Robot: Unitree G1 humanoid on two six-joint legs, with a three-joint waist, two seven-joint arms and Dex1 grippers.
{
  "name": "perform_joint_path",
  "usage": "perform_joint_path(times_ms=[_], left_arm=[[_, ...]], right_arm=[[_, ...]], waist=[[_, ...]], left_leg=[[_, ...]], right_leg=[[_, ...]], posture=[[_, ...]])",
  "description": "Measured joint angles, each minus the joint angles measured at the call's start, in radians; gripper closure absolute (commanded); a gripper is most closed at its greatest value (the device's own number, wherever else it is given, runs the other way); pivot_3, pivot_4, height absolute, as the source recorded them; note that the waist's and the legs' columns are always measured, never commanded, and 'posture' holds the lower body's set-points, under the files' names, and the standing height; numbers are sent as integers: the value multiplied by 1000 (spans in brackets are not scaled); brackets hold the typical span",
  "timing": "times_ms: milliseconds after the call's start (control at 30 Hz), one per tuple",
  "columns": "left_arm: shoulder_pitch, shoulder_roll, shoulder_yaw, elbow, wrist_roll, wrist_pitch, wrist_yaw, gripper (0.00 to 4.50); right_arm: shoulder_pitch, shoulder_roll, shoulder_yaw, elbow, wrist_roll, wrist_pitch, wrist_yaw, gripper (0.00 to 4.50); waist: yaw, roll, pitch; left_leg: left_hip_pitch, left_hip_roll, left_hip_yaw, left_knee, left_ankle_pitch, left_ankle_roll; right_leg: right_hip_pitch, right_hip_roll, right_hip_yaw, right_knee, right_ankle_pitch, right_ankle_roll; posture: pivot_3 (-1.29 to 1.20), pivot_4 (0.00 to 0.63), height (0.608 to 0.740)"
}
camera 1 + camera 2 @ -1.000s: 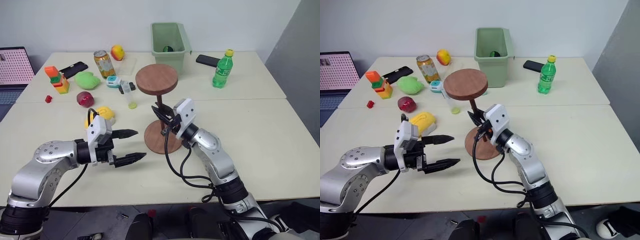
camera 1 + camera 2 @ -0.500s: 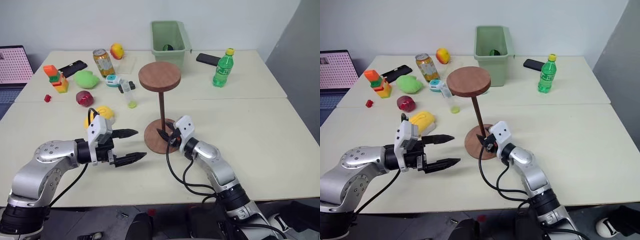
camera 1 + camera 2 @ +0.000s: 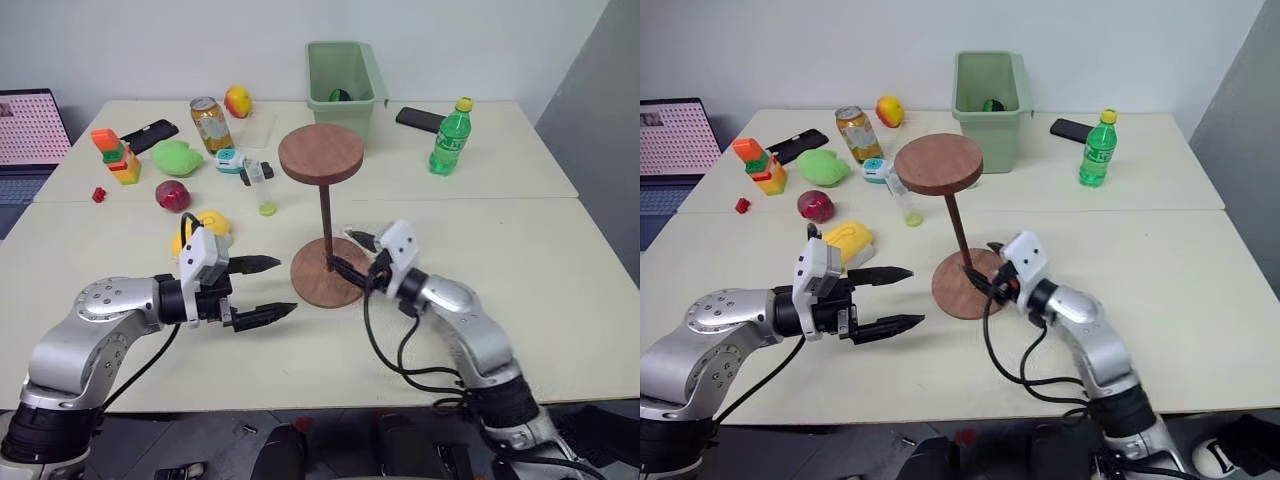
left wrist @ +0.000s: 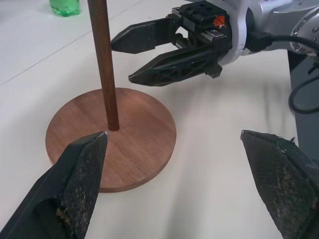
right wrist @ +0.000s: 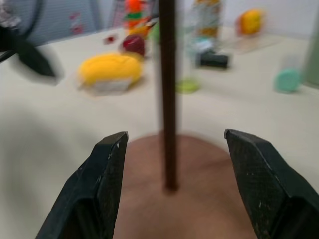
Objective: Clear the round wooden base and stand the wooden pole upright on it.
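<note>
The wooden pole (image 3: pixel 326 222) stands upright in the centre hole of the round wooden base (image 3: pixel 312 287), which lies flat near the middle of the table (image 3: pixel 560 260), a little toward its front edge. The pole's long axis runs straight up, its fixed disc at the top, and nothing else rests on the base.

The right gripper (image 3: pixel 353 254) is the nearer one: it sits low just beside the base's right rim, pointing level at the foot of the pole, its two black fingers spread with the rod framed between them but touching neither. The left gripper (image 3: pixel 256 290) hangs off the base's left side, a bit farther away, fingers spread wide and holding nothing.

The pole is a thin, smooth, dark-brown rod; base and top disc are flat, thin, reddish-brown wood with a matte grain. By my judgement the pole looks seated, so the next move needs only a clean retreat sideways without brushing the rod
</note>
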Motion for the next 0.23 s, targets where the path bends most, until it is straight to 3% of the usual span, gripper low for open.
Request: perform_joint_path(times_ms=[67, 233], left_arm=[[-3, 15, 20, 27, 0, 0, -10, 0], [-33, 17, 25, 38, -9, 4, -21, 0]], right_arm=[[30, -121, -98, -48, 58, 64, 69, 1259], [32, -270, -243, -147, 200, 112, 192, 1259]], waist=[[1, 0, 0], [-8, 0, 1]], left_leg=[[-1, 0, 0, 0, 0, 0], [2, 2, 0, 0, -1, 1]], right_leg=[[0, 1, 0, -1, 0, 0], [3, 3, -1, -1, 0, 0]], posture=[[0, 150, 740], [0, 150, 740]])
